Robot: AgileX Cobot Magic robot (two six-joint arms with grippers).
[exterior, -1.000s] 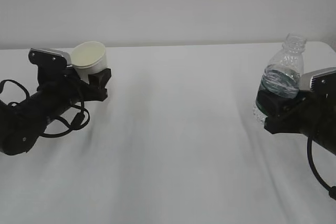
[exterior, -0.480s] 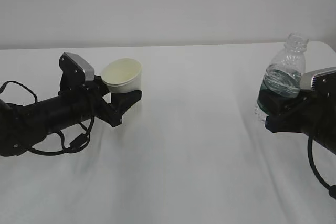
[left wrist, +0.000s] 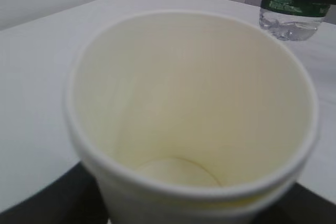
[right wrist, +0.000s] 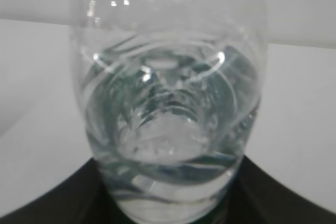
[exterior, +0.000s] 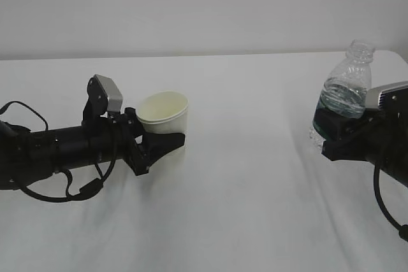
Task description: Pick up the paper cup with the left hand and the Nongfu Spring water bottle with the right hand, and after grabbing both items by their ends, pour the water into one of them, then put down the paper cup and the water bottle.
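Note:
The white paper cup stands upright with its mouth up, my left gripper shut on its lower part. The left wrist view looks down into its pale cream inside, which holds no liquid; black fingers show at either side of its base. At the right, my right gripper is shut on the lower half of the Nongfu Spring water bottle, which is upright and has no cap. Clear water fills its lower part in the right wrist view. Cup and bottle are far apart.
A white table runs to a pale wall behind. The left arm's loose cables hang near the tabletop. The bottle's base shows at the top right of the left wrist view.
My left arm has carried the cup rightward toward the middle of the table and a little lower, turning it but keeping it upright. The right arm and bottle have barely moved.

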